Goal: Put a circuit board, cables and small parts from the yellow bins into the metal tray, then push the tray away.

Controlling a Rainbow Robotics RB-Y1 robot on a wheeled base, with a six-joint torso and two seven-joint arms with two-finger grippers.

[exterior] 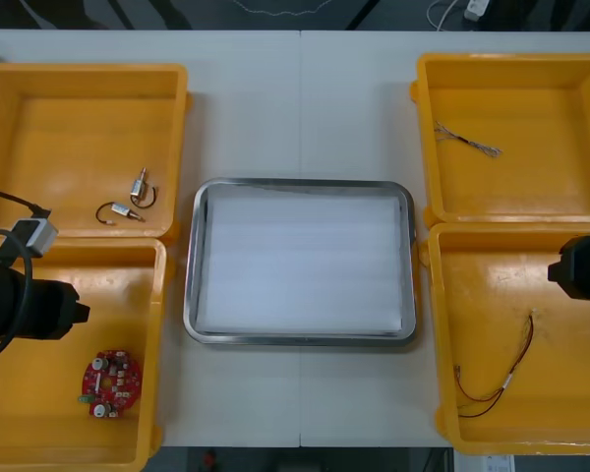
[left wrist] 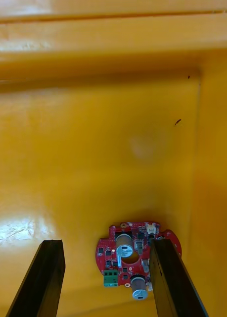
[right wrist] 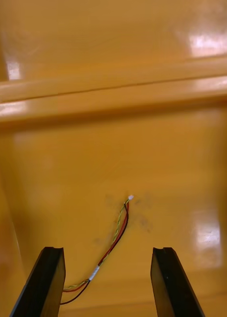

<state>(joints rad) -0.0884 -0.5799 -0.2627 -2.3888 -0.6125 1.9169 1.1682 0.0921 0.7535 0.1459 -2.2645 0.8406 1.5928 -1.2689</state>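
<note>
Two claws hang over the near yellow bins (exterior: 74,413), one on each side of the desk (exterior: 300,98). Left claw (left wrist: 106,245) is spread wide; the round red circuit board (left wrist: 138,260) lies on the bin floor below its fingers (left wrist: 44,277), off to one side. Right claw (right wrist: 108,250) is wide too, the red and yellow cable (right wrist: 118,233) lying well below its fingers. Metal tray (exterior: 300,183), white inside, sits between the bins.
</note>
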